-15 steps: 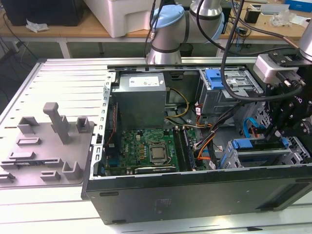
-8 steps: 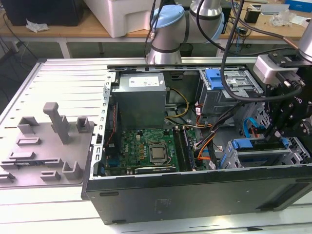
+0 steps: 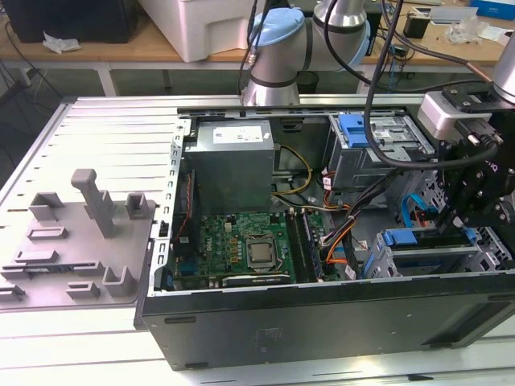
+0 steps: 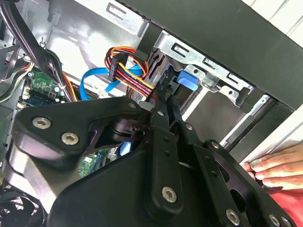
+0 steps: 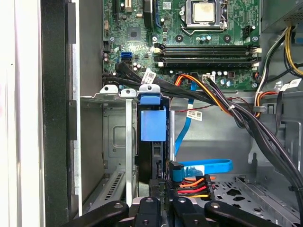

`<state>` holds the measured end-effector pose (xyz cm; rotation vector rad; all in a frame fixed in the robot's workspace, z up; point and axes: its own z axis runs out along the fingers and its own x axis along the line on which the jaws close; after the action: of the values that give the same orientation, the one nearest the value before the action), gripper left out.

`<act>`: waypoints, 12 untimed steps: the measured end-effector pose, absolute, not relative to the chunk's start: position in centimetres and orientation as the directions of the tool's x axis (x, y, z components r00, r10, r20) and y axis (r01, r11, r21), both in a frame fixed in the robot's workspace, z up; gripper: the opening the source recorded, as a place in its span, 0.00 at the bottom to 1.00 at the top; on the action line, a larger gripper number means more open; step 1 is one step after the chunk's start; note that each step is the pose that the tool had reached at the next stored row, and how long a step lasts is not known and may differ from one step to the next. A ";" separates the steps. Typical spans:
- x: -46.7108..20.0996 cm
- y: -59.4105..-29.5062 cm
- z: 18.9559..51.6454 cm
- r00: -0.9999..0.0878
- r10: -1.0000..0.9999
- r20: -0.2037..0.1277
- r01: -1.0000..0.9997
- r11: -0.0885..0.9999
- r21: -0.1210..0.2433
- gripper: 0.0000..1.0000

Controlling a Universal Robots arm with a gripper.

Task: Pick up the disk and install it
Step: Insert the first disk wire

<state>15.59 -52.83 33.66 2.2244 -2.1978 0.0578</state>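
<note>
At the lower right of the exterior view, the gripper point(image 3: 447, 215) hangs over the disk point(image 3: 426, 238) seated edge-up in its bay point(image 3: 378, 265), whether the fingers are clamping it I cannot tell.

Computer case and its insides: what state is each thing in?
Black metal computer case: on its side, panel off, open.
Disk in blue plastic carrier: on edge inside the drive-cage slot.
Processor socket: bare, no cooler.
Black tool: at the disk's end.
Person's hand: resting at the table's edge.

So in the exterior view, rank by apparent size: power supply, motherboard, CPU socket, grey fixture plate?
1. Grey fixture plate, though nearness may inflate it
2. Motherboard
3. Power supply, close to the motherboard
4. CPU socket
</note>
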 end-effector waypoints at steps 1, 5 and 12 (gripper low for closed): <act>15.6 -52.8 33.7 0.012 -0.999 0.036 -1.000 -0.012 -0.016 0.17; 15.6 -52.8 33.7 0.012 -0.999 0.036 -1.000 -0.012 -0.016 0.17; 15.6 -52.8 33.7 0.012 -0.999 0.036 -1.000 -0.012 -0.016 0.17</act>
<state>15.59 -52.84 33.66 2.2244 -2.1978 0.0577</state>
